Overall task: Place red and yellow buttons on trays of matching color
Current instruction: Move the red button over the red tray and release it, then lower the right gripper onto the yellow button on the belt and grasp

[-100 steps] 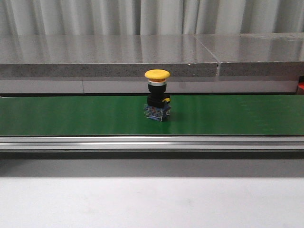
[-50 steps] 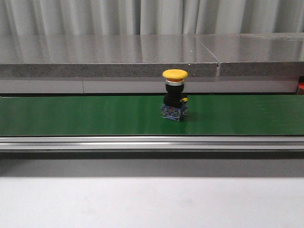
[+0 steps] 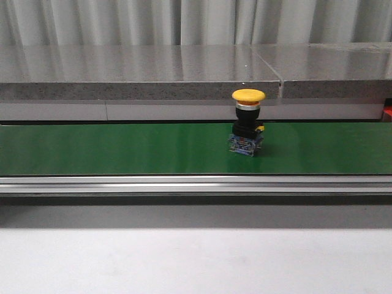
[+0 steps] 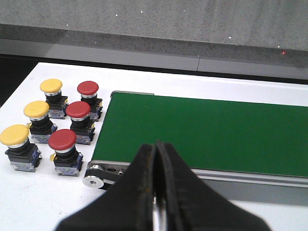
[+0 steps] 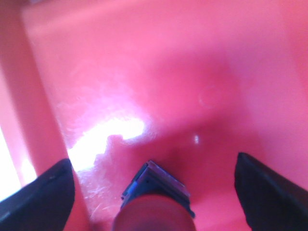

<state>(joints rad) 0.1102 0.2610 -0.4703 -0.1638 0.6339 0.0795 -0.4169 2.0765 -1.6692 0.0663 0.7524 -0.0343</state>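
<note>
Our right claw (image 5: 154, 192) spread over a red button (image 5: 153, 211) in the red tray (image 5: 192, 72); left claw (image 4: 156, 159) clenched empty; seven buttons remain

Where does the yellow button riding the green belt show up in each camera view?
Front view: yellow button stands upright on the green belt, right of centre.
Left wrist view: not in it; the green belt is bare.
Right wrist view: not in it.
Shared landmark: the green belt.

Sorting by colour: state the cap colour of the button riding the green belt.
Yellow mushroom cap on a black-bodied push button, clearest in the front view.
</note>
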